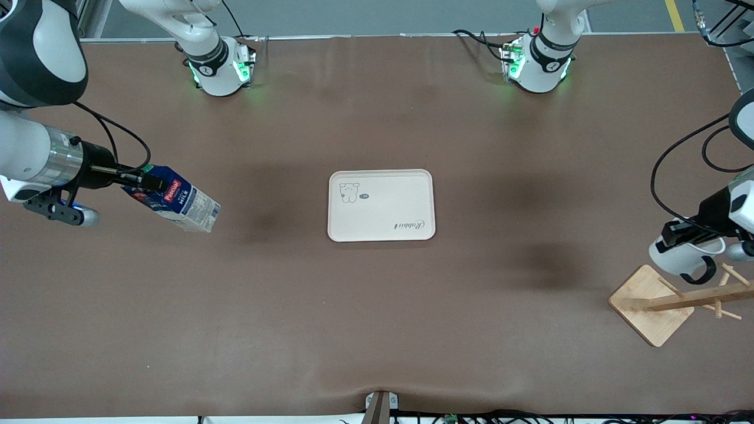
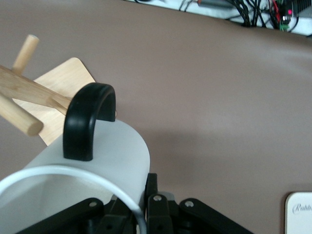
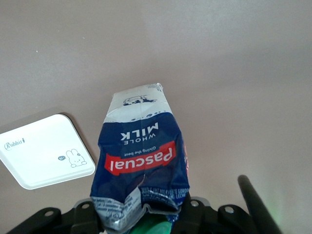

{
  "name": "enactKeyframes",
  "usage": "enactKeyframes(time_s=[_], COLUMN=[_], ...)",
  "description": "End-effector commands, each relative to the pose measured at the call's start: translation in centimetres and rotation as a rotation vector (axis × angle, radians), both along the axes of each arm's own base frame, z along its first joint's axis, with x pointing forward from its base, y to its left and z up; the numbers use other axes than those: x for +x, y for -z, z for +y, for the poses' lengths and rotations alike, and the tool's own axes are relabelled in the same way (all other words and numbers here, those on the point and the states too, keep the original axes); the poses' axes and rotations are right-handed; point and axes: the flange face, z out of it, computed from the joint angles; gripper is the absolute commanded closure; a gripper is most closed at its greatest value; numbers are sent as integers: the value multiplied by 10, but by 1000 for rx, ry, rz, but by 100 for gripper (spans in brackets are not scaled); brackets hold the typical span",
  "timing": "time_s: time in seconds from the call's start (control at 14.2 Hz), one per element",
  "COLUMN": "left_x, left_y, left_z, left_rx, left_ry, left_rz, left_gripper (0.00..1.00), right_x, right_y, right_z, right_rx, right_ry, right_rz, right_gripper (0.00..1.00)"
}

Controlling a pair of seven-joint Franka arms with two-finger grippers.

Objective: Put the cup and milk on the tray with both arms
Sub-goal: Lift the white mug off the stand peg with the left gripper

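Two grippers are loaded, both held clear of the brown table [image 1: 377,330]. Right gripper [image 1: 136,178], toward the right arm's end, is clamped on the gabled top of the dark blue milk carton [image 1: 177,199], which hangs tilted, base pointing toward the tray. Left gripper [image 1: 683,234] is clamped on the rim of the white cup [image 1: 677,254] with black loop handle, lying sideways above the square wooden rack base [image 1: 648,303]; the rack's pegs [image 1: 727,294] stand just beside the handle. Cream rectangular tray [image 1: 381,205] sits mid-table, nothing on it, open table on every side. Cup's face is hidden; the milk's cap shows only partly in the right wrist view.
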Motion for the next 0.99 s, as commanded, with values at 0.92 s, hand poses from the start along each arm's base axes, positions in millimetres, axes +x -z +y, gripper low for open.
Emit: enactKeyframes(time_s=[0.92], left_x=[-23], left_y=[8], left_z=[-288], left_rx=[65], left_ry=[-41], left_rz=[212], left_gripper=[100], right_x=[-9], right_y=[13], right_z=[15], right_rx=[26], right_ry=[-58], right_rz=[63], right_gripper=[100])
